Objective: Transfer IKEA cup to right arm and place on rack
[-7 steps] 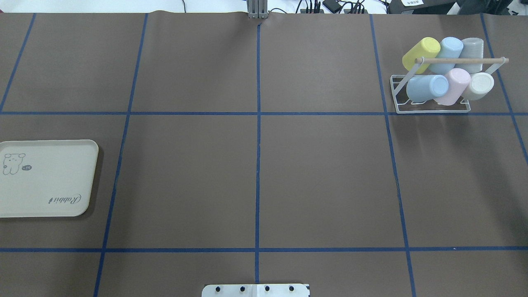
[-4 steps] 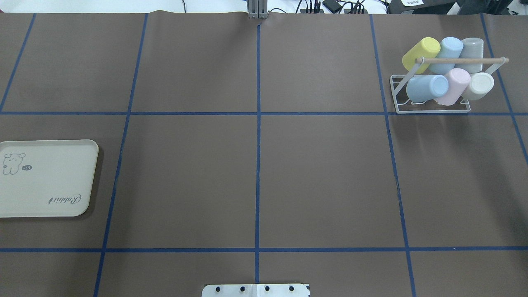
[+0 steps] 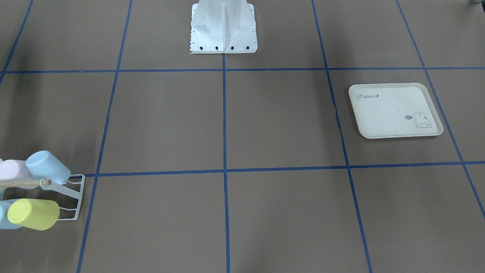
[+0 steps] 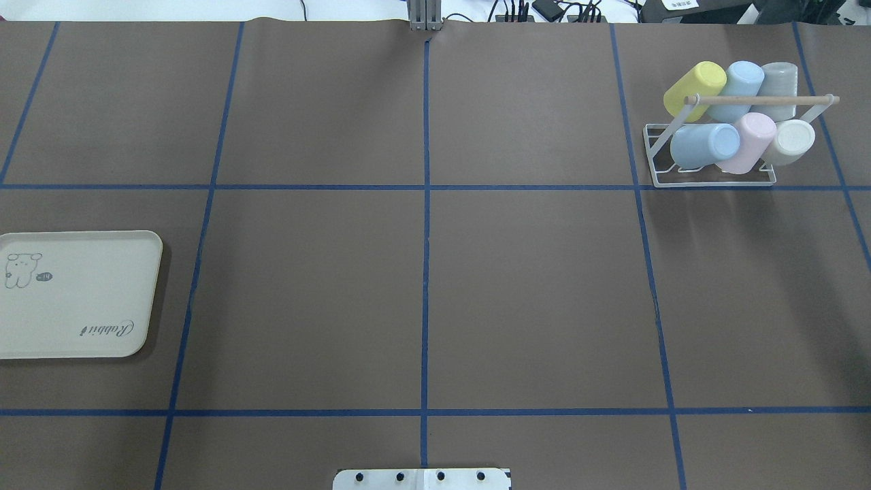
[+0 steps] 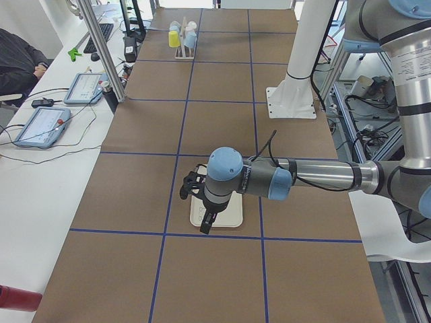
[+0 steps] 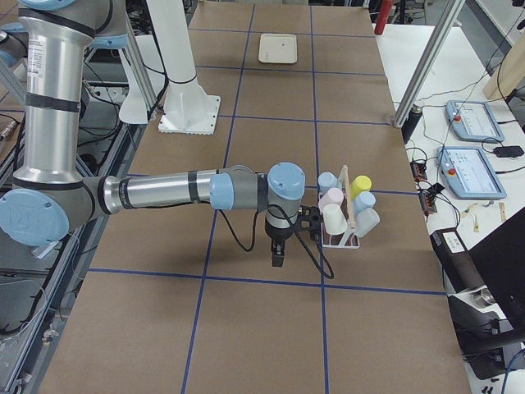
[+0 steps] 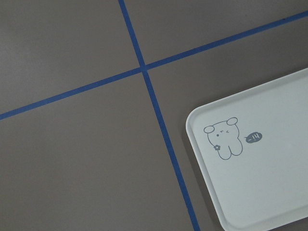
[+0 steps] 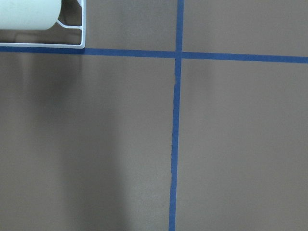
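Observation:
Several pastel cups sit on the white wire rack (image 4: 714, 181) at the far right: yellow (image 4: 694, 87), two blue, pink (image 4: 748, 141), grey and cream (image 4: 793, 139). The rack also shows in the front view (image 3: 75, 197), the right side view (image 6: 340, 240) and the right wrist view (image 8: 82, 29). My right gripper (image 6: 277, 261) hangs just beside the rack, on its robot side. My left gripper (image 5: 205, 227) hangs to the left of the cream tray (image 5: 225, 219). Both show only in the side views, and both are open. I see no cup in either.
The rabbit-print tray (image 4: 75, 292) lies bare at the left edge and shows in the left wrist view (image 7: 260, 183). The robot's white base (image 3: 223, 26) stands at the near middle. Blue tape lines grid the brown table. Tablets (image 5: 44, 124) lie on a side bench.

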`<state>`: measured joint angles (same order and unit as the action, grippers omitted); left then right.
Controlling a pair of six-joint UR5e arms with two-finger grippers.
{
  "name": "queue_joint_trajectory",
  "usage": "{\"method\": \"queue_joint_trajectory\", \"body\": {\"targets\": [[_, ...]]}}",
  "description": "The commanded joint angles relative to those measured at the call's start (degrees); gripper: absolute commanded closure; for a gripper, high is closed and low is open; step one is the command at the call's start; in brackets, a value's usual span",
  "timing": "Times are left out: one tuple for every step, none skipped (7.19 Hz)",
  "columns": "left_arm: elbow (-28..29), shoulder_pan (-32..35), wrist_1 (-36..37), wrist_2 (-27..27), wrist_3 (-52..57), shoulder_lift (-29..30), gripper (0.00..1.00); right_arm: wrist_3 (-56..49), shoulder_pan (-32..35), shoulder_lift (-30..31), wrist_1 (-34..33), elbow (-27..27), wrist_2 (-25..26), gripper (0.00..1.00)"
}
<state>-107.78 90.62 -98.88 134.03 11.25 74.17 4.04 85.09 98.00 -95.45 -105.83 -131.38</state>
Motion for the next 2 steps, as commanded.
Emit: {"method": "queue_joint_trajectory", "body": {"targets": [[0.0, 0.0, -0.1, 0.0, 0.0, 0.0, 0.00, 0.0, 0.0, 0.0, 0.0, 0.0, 0.1, 0.01], [0.0, 0.0, -0.1, 0.0, 0.0, 0.0, 0.00, 0.0, 0.0, 0.0, 0.0, 0.0, 0.1, 0.01]]}}
